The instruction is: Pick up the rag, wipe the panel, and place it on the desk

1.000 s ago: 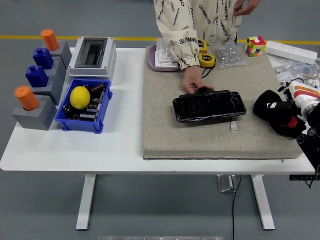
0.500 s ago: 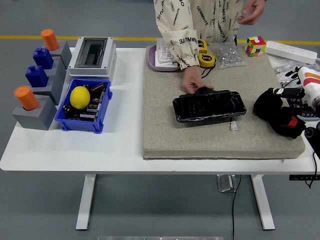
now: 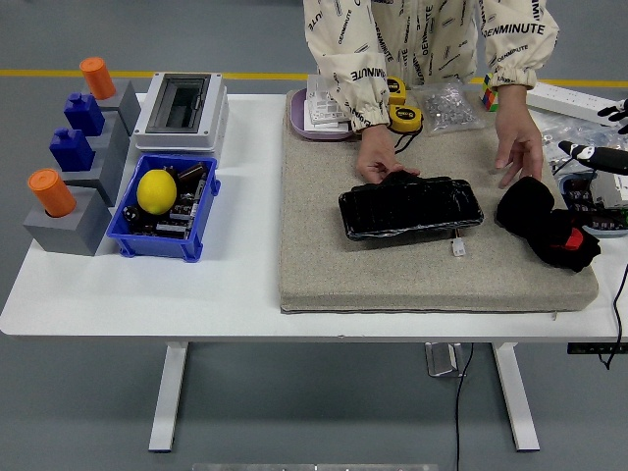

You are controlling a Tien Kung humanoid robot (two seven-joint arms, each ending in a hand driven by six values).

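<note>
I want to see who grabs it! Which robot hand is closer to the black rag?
Right. The robot's right hand is at the picture's right edge, just up and right of the rag, not touching it. The left hand isn't in view.

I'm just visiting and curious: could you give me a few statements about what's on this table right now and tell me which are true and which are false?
1. The black rag lies on the beige mat. True.
2. The right robot hand grips the rag. False: it is at the picture's right edge, apart from the rag.
3. A person's hand touches the black panel. True.
4. The lemon sits on the mat. False: it is in the blue bin.
5. The person's other hand rests at the rag's far side. True.
</note>
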